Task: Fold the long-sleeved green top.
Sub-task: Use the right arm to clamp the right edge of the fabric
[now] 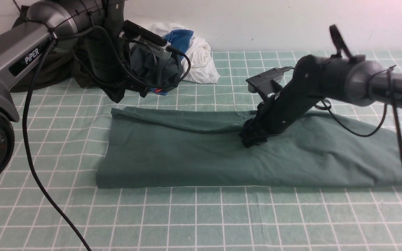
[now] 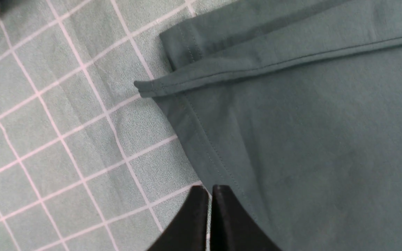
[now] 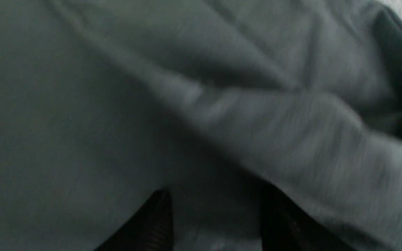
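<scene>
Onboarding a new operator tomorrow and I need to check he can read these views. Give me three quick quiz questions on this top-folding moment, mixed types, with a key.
1. Multiple choice: where is the right gripper?
A. down on the middle of the green top
B. on a sleeve cuff
C. in the air, touching nothing
2. True or false: the left gripper has its jaws wide apart.
3. Short answer: what lies by the wall behind the green top?

Key
1. A.
2. False: the jaws are shut, beside the top's hem corner.
3. A heap of clothes, white, blue and dark.
</scene>
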Robot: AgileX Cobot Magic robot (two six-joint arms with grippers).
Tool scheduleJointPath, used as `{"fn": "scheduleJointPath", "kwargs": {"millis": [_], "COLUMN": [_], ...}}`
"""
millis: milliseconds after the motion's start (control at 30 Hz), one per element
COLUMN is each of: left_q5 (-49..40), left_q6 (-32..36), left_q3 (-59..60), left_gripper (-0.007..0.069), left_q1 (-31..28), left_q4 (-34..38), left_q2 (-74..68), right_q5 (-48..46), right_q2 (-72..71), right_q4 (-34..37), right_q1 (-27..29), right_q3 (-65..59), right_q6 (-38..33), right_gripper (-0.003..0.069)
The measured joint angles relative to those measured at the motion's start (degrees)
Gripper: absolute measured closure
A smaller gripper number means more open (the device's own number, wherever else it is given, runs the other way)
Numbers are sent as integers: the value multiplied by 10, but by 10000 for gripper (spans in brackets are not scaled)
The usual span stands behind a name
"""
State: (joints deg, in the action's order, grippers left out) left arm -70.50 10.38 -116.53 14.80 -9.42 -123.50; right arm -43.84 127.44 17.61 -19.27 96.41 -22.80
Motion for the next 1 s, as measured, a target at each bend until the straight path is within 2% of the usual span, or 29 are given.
{"fn": "scheduleJointPath", "kwargs": {"millis": [100,167,200,300,500,667,733,900,1000], "left_q5": [0,0,-1,-1,0,2,3,56,72], "left_q6": [1,1,1,2,27,42,42,44,45], "left_q3": [0,0,0,0,63,185,215,310,323], "left_gripper": [628,628,628,628,628,628,628,628,628], "left_q1": [0,0,0,0,0,0,-1,-4,-5], "left_q4": [1,3,13,34,100,105,105,107,109], "left_q2": [0,0,0,0,1,19,27,48,55], "right_q5": [85,93,86,54,-120,-187,-187,-156,-135], "right_q2": [27,32,34,28,-48,-147,-167,-259,-262], "right_q4": [-13,-24,-43,-64,-104,-109,-109,-117,-118], "right_q1": [7,14,31,53,128,205,222,320,346], "right_q3": [43,54,80,114,160,63,32,-139,-180], "right_q6": [71,93,132,154,136,101,100,96,93], "right_gripper": [343,349,356,359,363,364,366,391,393]}}
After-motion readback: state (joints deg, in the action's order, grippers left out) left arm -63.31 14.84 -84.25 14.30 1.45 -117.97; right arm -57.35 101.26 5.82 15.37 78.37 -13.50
